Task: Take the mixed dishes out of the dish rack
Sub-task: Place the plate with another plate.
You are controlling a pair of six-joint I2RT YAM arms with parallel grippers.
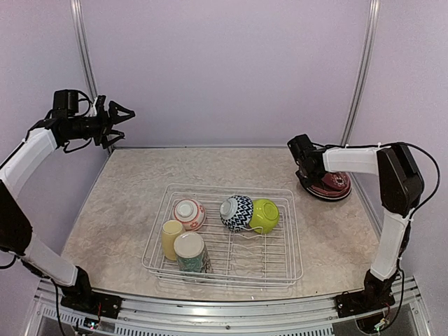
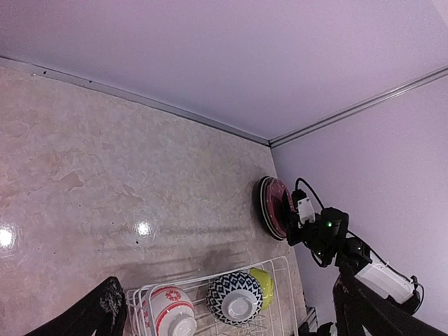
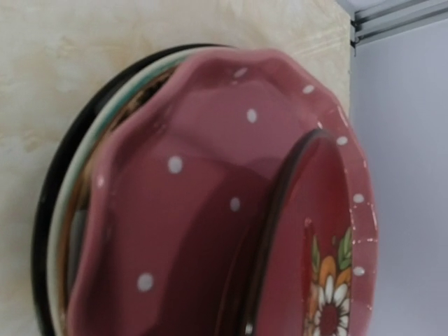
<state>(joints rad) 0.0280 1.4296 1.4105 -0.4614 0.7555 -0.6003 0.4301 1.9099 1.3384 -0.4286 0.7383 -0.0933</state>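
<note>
Here, beige marbled table (image 1: pixel 126 189), lilac walls (image 1: pixel 224 70), left tool (image 1: pixel 120 117) splayed open, right tool (image 1: pixel 311 176) by stacked plates (image 1: pixel 336 186), grip unclear.

We can read no text, no label, no brand, no number, no sign, neither on the dish rack (image 1: pixel 259 252) nor on the mixed dishes (image 1: pixel 236 212).

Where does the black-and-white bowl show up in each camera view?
Top external: black-and-white bowl in the middle of the rack, far side.
Left wrist: the bowl at the bottom edge, right of centre.
Right wrist: not in it; only plates.
Shared landmark: the lime-green bowl just right of it.
</note>
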